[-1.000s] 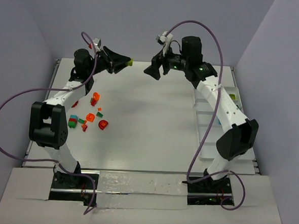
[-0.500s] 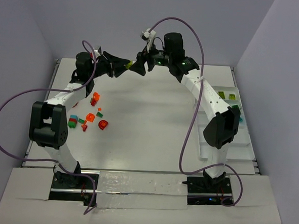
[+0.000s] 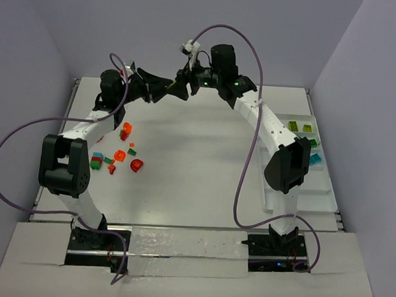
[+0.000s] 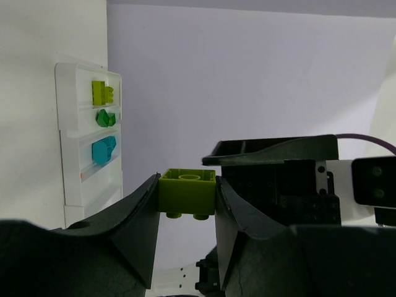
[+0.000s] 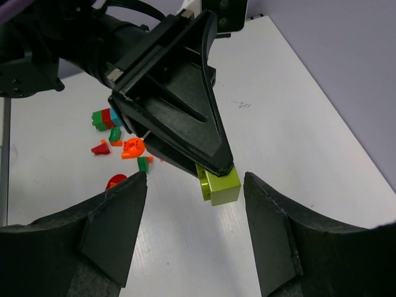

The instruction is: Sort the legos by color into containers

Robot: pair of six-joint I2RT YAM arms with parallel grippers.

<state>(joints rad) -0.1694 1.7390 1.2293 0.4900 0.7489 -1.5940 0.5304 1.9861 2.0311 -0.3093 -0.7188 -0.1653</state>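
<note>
My left gripper (image 3: pixel 169 87) is raised at the far middle of the table and shut on a lime green lego (image 4: pixel 187 192), also seen in the right wrist view (image 5: pixel 219 184). My right gripper (image 3: pixel 181 88) is open, tip to tip with the left one, its fingers (image 5: pixel 117 229) standing on either side of the brick without touching it. Loose red, orange, green and teal legos (image 3: pixel 120 154) lie on the left of the table. The white divided tray (image 3: pixel 296 195) at the right holds lime (image 4: pixel 102 92), dark green (image 4: pixel 105 117) and teal (image 4: pixel 103 150) bricks.
Purple cables arc over both arms. The table's back wall stands just behind the two grippers.
My right arm has swung left from the tray side until its open gripper meets the left gripper and brackets the lime brick. The left arm has stayed in place.
</note>
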